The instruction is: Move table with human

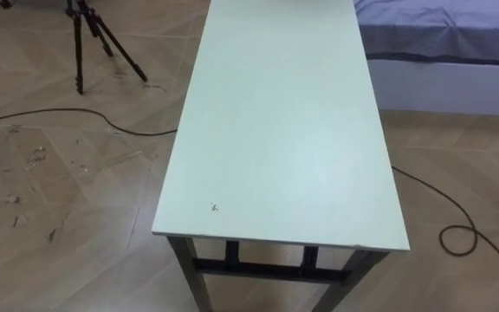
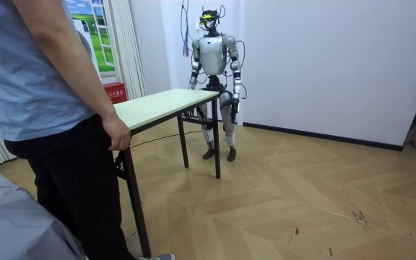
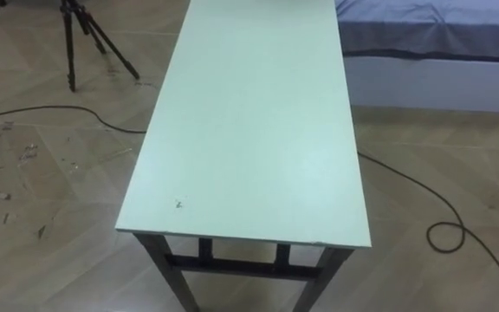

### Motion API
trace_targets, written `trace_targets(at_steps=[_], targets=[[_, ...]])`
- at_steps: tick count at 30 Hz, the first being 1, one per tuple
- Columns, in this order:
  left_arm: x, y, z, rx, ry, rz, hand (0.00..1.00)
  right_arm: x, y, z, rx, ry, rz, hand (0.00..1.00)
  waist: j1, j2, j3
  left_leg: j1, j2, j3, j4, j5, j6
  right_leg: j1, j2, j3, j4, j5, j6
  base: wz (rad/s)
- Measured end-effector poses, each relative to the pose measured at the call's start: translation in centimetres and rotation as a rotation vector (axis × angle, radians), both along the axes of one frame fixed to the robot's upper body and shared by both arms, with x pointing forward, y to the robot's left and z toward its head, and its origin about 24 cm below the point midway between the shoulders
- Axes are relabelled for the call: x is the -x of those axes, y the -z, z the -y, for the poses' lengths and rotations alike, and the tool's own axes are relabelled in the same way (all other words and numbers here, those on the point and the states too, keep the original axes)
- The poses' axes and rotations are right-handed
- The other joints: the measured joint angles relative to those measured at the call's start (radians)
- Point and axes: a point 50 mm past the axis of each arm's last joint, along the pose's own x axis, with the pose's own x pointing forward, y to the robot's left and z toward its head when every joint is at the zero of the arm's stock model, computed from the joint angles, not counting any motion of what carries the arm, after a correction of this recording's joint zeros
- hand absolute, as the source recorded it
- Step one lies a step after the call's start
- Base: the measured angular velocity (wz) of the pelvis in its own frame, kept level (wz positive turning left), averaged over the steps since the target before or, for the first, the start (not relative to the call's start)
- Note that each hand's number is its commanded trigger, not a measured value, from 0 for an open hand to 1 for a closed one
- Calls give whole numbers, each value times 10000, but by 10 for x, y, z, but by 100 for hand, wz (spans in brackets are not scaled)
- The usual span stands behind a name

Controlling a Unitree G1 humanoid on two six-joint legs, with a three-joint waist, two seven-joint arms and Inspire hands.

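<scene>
A long pale green table (image 1: 275, 130) on dark metal legs runs away from me, its near short edge just below my eyes. In the room view I stand upright at the far end of the table (image 2: 166, 103), close to its short edge. My left hand (image 2: 235, 109) hangs low beside my hip, at the room view's right of the table's end. My right arm comes down at the room view's left, and its hand (image 2: 193, 88) is by the table's end. A person (image 2: 49, 79) stands at the near end, one hand (image 2: 116, 135) resting on the table's corner.
A black tripod (image 1: 81, 43) stands on the wood floor to my left. A bed (image 1: 449, 35) lies along the table's far right side. A dark cable (image 1: 457, 234) loops on the floor to the right. A white wall is behind me.
</scene>
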Motion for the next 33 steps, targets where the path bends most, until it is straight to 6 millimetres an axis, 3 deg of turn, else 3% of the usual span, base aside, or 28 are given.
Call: trace_targets(at_steps=[7,10,11,14,19,26,33], targets=[[-18,-24,30,2087,521,2244,0,-2,-20,-22,-1728,-52,1619,0,9,-86,81,-85,-51,25,38,-1,-1,-63,-50,-10,18,-4,3,2],[-17,-38,48,3041,729,2886,0,-3,-34,-35,-2626,-205,2397,0,-66,-102,42,-288,-96,6,201,-1,2,-212,-123,-25,57,-10,13,2],[-16,-42,55,3487,791,3004,0,-3,-37,-40,-2897,-399,2542,0,-124,-157,84,-302,-119,3,232,1,4,-208,-158,-59,94,-19,34,7],[-18,-50,68,4191,1143,3334,0,-5,-43,-54,-3436,-1035,2854,0,-267,-183,83,-297,-156,-1,244,6,13,-227,-201,-69,186,-61,80,5],[-30,-68,79,4857,1751,4193,0,-10,-52,-65,-3882,-1953,3297,0,-341,-138,32,-220,-162,13,224,6,13,-199,-197,-3,204,-59,82,-3],[-36,-80,82,5137,2993,4681,0,-20,-59,-58,-3574,-2793,3561,0,-656,-62,48,-209,-160,77,213,6,13,-192,-178,17,201,-59,84,-2],[-37,-86,86,5689,3122,4667,0,-21,-60,-62,-3731,-2619,3394,0,-854,-47,51,-209,-159,91,221,6,13,-234,-177,18,220,-59,84,0]])
